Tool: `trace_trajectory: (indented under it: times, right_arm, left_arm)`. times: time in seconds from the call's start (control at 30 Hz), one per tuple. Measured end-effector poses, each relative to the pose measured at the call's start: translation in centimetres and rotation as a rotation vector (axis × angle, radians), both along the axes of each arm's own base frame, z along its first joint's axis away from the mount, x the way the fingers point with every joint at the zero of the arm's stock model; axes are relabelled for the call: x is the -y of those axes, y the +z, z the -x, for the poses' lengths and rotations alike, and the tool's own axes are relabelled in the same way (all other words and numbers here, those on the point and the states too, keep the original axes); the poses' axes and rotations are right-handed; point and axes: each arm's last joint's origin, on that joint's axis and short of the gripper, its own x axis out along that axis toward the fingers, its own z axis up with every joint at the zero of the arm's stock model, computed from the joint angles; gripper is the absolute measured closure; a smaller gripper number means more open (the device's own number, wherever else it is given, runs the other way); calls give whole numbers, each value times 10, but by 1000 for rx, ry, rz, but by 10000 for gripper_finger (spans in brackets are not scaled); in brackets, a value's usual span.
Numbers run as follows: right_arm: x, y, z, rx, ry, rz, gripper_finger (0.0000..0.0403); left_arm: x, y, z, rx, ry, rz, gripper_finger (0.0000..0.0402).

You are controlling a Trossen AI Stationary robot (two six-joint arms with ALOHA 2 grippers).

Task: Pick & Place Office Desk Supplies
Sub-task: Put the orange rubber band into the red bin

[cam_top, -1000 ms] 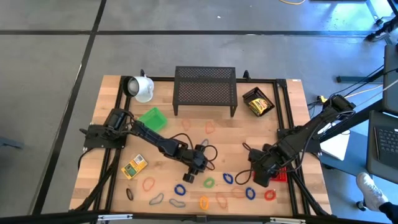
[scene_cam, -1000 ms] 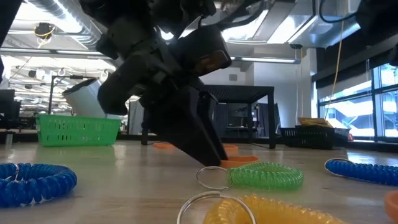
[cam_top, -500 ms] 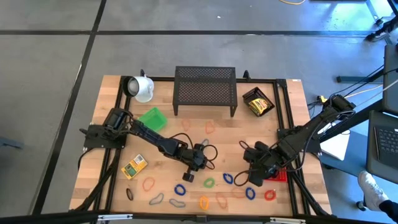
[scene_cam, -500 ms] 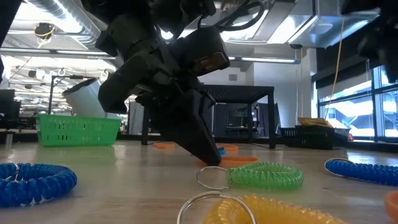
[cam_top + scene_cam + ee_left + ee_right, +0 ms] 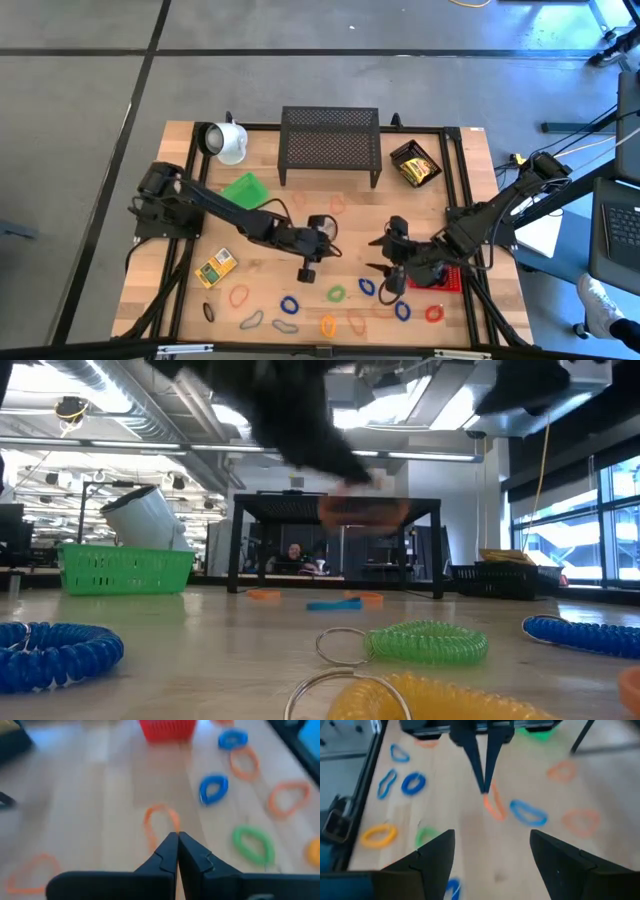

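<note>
A second ago the left gripper [image 5: 303, 271] stood low on the table with its fingers parted among the loops; now it has lifted clear of the wood and its fingers are pressed together on an orange loop [image 5: 161, 823], which hangs from the fingertips above the table in the right wrist view [image 5: 494, 805]. The right gripper [image 5: 385, 277] has moved in from the red basket [image 5: 440, 282] towards the middle of the table, its fingers spread wide and holding nothing. A light blue loop [image 5: 527, 813] lies on the table just beside the hanging orange one. The green loop [image 5: 428, 641] lies flat on the wood near the front edge, with a yellow loop [image 5: 420, 698] in front of it and blue ones to either side.
</note>
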Motion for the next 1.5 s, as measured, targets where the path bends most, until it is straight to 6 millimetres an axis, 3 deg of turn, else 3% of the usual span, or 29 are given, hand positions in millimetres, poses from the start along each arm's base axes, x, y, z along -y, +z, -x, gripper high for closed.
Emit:
trace_trajectory:
  times: [0.27,0.47,1.1,1.27,1.5]
  right_arm:
    - [1,13,-12,133,116,261,142]
    - [1,24,-20,221,223,416,142]
    - [16,36,-40,346,399,276,146]
    - [14,36,-40,349,452,248,176]
    - [14,36,-39,346,444,210,247]
  left_arm:
    - [3,53,10,242,11,65,399]
    - [9,73,18,323,-14,98,399]
    - [13,85,16,447,-77,77,399]
    - [13,85,16,448,-77,77,399]
    - [13,86,16,461,-78,81,398]
